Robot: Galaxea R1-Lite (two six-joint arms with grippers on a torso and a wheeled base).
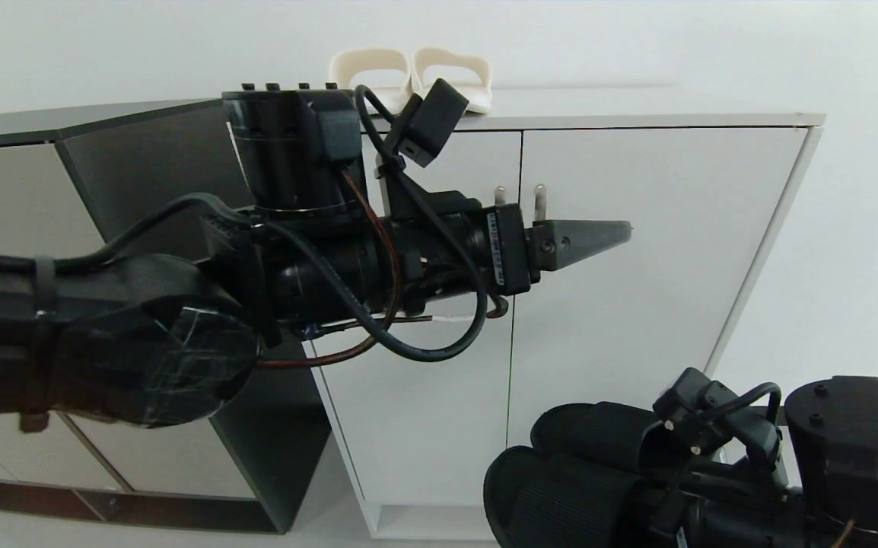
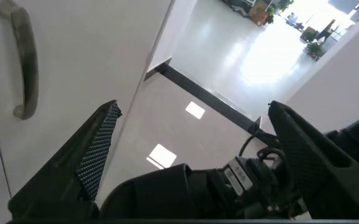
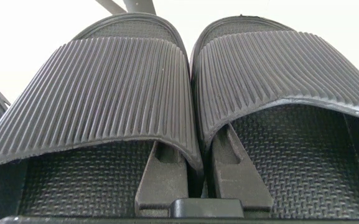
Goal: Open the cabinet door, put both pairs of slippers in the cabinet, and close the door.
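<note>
Risk I see: open left gripper (image 2: pixel 193 109) could miss slim metal door handle (image 2: pixel 25 62); right gripper (image 3: pixel 195 155), clamping black ribbed slippers (image 1: pixel 553 495), could drop them.

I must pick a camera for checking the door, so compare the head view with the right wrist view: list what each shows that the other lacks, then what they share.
Head view: the white cabinet with both doors shut, the cream slippers on its top, and the left pincer level in front of the doors, near the two handles. Right wrist view: the right pincer, one finger inside each slipper, clamping their inner sides together. Shared: the black slippers, ribbed straps side by side.
</note>
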